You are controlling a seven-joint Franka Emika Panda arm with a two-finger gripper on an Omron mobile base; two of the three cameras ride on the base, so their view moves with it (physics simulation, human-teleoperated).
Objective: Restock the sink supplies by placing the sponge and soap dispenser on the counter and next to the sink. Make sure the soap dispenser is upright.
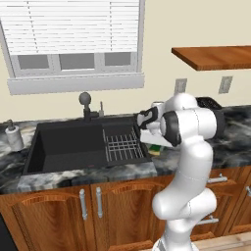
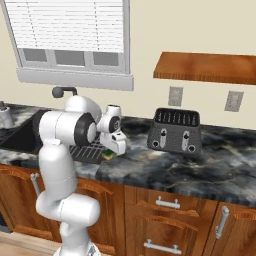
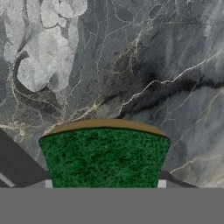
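Both base views look forward and down from behind the arm — sharing the sink (image 1: pixel 88 142) and counter (image 2: pixel 200 165); the hand view faces the counter closely.

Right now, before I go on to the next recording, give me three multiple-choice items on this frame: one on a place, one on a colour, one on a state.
1. Where does the sponge lie?
A. In the sink basin
B. On the counter just right of the sink
C. On the wall shelf

2. What colour is the sponge's top face?
A. Green
B. Pink
C. Blue

3. How does the soap dispenser stand?
A. Lying on its side
B. Upside down in the sink
C. Upright on the counter left of the sink

Answers: 1 B, it shows at the sink's right edge under the gripper. 2 A, the hand view shows green over a yellow layer. 3 C, its pump points up in the left base view.
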